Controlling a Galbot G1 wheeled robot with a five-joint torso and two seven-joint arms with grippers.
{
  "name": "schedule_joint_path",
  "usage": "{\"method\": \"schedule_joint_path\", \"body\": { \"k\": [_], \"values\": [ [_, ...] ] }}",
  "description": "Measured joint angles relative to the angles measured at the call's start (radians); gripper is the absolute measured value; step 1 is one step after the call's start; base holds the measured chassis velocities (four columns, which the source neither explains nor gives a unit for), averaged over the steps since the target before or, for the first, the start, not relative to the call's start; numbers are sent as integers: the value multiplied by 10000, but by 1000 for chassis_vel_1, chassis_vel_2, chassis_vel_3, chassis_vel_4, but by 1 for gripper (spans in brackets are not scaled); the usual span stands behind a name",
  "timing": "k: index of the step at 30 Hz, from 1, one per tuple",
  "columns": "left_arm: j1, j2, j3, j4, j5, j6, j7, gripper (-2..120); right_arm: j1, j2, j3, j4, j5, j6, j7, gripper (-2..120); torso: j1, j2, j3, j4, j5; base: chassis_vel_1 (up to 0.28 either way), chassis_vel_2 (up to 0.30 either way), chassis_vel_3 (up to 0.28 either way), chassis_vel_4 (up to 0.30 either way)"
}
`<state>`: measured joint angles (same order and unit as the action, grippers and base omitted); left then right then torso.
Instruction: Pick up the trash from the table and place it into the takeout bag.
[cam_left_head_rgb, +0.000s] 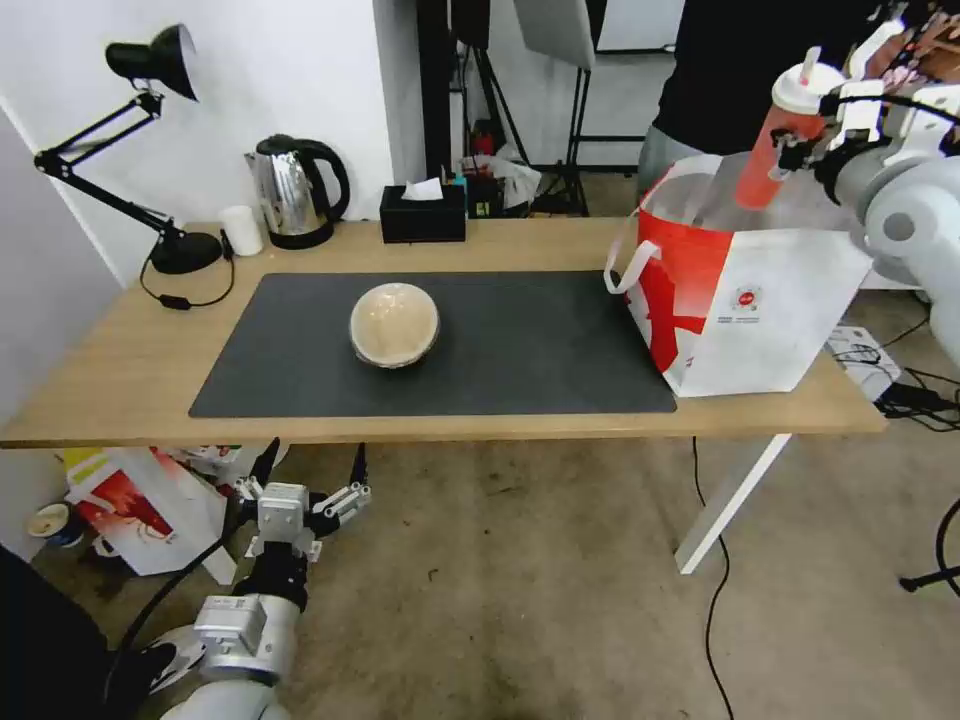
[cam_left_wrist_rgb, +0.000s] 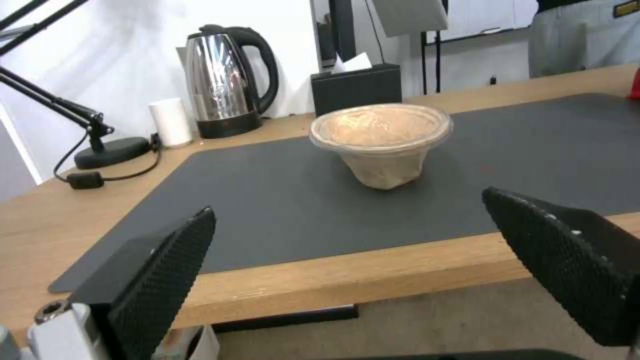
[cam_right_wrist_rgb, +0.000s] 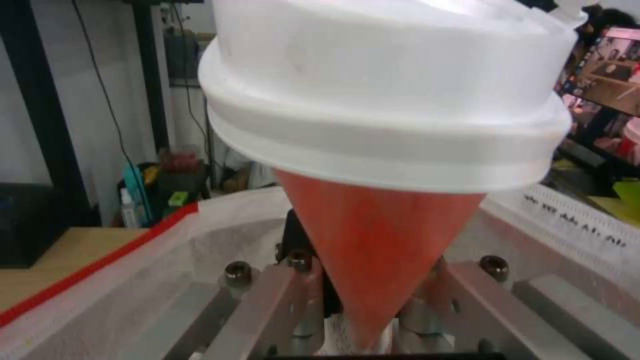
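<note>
Above the open bag (cam_left_head_rgb: 745, 290), our right gripper (cam_left_head_rgb: 800, 148) has its jaws clamped on the red cup (cam_left_head_rgb: 775, 140). The tan bowl (cam_left_head_rgb: 394, 324) sits on the mat (cam_left_head_rgb: 520, 350); our left gripper (cam_left_head_rgb: 308, 478) hangs above the surface (cam_left_head_rgb: 120, 370), jaws apart.

Light-wood table (cam_left_head_rgb: 120, 370) — matt grey mat (cam_left_head_rgb: 540, 350), glossy kettle (cam_left_head_rgb: 290, 190).

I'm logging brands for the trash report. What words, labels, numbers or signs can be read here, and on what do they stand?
None can be read.
Takeout bag: small round red logo with tiny print under it, too small to read.
Takeout bag rim, right wrist view: a row of dark print, blurred.
Red cup, held by the right gripper: no lettering visible.
Tan bowl: none.
</note>
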<state>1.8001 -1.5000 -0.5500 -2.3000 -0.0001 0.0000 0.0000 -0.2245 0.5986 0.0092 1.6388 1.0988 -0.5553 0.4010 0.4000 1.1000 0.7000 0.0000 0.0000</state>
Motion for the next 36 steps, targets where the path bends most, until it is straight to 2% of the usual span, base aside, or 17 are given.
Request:
{"method": "schedule_joint_path", "body": {
  "k": [3, 11, 13, 16, 18, 20, 22, 25, 29, 36],
  "values": [
    [0, 0, 0, 0, 0, 0, 0, 100, -59, 20, -80, 43, -13, -95, 142, 10, 0, 0, 0, 0, 0, 0, 0, 0, 0],
    [0, 0, 0, 0, 0, 0, 0, 100, -143, 55, -165, 210, 46, -887, 853, 43, 0, 0, 0, 1, -1, 0, 0, 0, 0],
    [0, 0, 0, 0, 0, 0, 0, 100, -135, 52, -174, 228, 50, -951, 932, 47, 0, -1, 0, 1, 0, 0, 0, 0, 0],
    [0, 0, 0, 0, 0, 0, 0, 100, -69, -31, -238, 265, 56, -1131, 1074, 62, -1, 0, 0, 1, -1, 0, 0, 0, 0],
    [0, 0, 0, 1, 0, 0, 0, 100, -58, -51, -259, 267, 55, -1148, 1085, 65, 0, -1, 0, 0, -1, 0, 0, 0, 0],
    [0, 0, 0, 0, 0, 0, 0, 100, 18, -141, -342, 269, 50, -1214, 1133, 77, -1, -1, 0, 0, 1, 0, 0, 0, 0],
    [0, 0, 0, 0, 0, 0, 0, 100, 54, -196, -398, 269, 49, -1226, 1136, 80, 0, 0, 0, 1, 0, 0, 0, 0, 0],
    [0, 0, 0, 0, 0, 0, 0, 100, 119, -370, -503, 315, 49, -1269, 1133, 95, 0, 0, 0, -1, -1, 0, 0, 0, 0],
    [0, 0, 0, 0, 0, 0, 0, 100, 141, -412, -522, 336, 41, -1414, 1059, 100, -1, 0, 0, 0, 0, 0, 0, 0, 0],
    [-1, 0, 0, 0, 0, 0, 0, 100, 247, -361, -536, 320, 34, -1435, 1036, 100, 0, 0, -1, 0, -1, 0, 0, 0, 0]
  ]
}}
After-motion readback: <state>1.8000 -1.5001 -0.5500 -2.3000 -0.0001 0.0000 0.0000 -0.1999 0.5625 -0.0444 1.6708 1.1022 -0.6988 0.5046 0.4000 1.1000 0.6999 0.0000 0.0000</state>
